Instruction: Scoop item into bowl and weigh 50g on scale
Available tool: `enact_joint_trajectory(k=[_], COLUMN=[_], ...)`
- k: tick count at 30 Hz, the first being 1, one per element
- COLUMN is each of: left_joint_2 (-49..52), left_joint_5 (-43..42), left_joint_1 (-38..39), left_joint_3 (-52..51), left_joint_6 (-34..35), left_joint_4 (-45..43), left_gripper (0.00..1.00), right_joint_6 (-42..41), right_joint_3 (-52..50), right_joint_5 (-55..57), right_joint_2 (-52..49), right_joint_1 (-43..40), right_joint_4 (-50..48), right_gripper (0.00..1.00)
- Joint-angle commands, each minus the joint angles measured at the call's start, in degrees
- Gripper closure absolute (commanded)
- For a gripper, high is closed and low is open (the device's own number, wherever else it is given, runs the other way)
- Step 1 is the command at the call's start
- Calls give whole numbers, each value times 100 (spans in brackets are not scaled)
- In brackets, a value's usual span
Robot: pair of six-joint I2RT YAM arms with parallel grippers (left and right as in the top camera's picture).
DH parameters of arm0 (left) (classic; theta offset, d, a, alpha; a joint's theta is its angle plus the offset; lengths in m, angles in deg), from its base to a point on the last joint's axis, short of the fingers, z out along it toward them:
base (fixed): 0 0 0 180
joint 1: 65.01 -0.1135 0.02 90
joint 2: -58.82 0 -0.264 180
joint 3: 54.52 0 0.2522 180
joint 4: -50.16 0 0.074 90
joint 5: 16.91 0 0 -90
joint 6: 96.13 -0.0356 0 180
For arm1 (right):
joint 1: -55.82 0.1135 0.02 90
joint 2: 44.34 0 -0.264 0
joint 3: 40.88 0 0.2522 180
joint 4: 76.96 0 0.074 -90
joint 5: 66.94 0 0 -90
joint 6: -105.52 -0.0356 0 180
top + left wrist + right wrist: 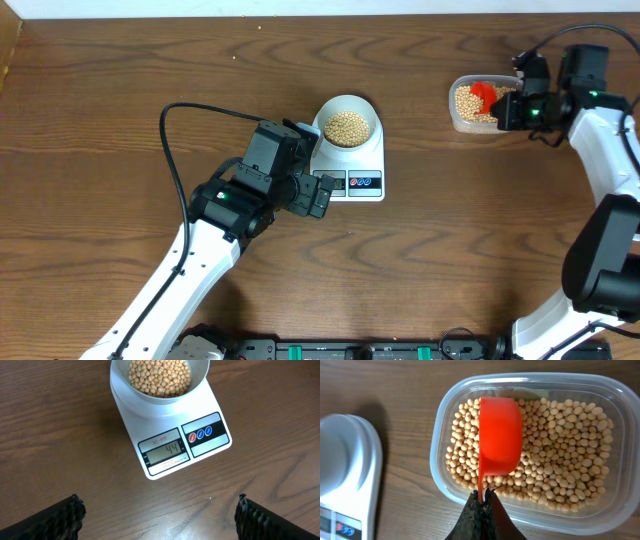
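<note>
Overhead, you can see the scale (pixel 372 165) near the middle of the brown table (pixel 120 60). The bowl (pixel 326 112) sits on the back part of the scale, and there is a heap of beans (pixel 347 127) in it. Your left pincer (pixel 308 165) is just beside the scale's left side. Its two fingers are wide apart and it holds nothing. Well off to the right stands a clear tub (pixel 455 100) with more beans inside. Your right pincer (pixel 505 105) is at the tub's right end and holds a red scoop (pixel 484 93) over those beans.

In the left wrist view, you look down at the front of the scale (pixel 127 407). The bowl (pixel 200 375) is at the top, partly cut off, and full of beans (pixel 160 377). The little grey display (pixel 167 451) shows 44. Beside it are small red and blue buttons (pixel 200 433). The black fingers (pixel 55 520) of your left pincer (pixel 159 505) sit in the two bottom corners, far apart, with only bare table between them. They do not touch the scale.

In the right wrist view, the clear tub (pixel 440 430) fills most of the picture, and beans (pixel 560 445) cover its floor. The red scoop (pixel 500 435) lies over the beans near the tub's left side. Your right pincer (pixel 482 510) is squeezed shut on the end of the scoop's thin handle. The scale (pixel 355 460) peeks in at the left edge, near the tub but not touching it.
</note>
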Motion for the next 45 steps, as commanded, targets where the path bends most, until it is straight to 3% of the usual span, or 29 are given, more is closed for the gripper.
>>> enact_joint_trajectory(k=[1, 13, 22, 32, 45], left_joint_2=[-66, -66, -66, -66, -66], left_joint_5=[-50, -50, -50, -50, -50], left_joint_1=[-20, -20, -20, -20, -20], left_joint_3=[-39, -39, -39, -39, -39], left_joint_6=[-101, -101, -101, -101, -101], left_joint_4=[15, 15, 17, 17, 17], left_gripper=[2, 2, 2, 2, 2], right_joint_6=[-81, -74, -55, -57, -57], right_joint_3=[-35, -35, -35, -35, -33], right_joint_5=[-813, -1797, -2693, -3032, -3023], right_joint_2=[-35, -35, -35, -35, -35], right_joint_1=[-293, -966, -1034, -673, 448], right_joint_4=[0, 57, -138, -374, -999], right_gripper=[99, 99, 99, 99, 99])
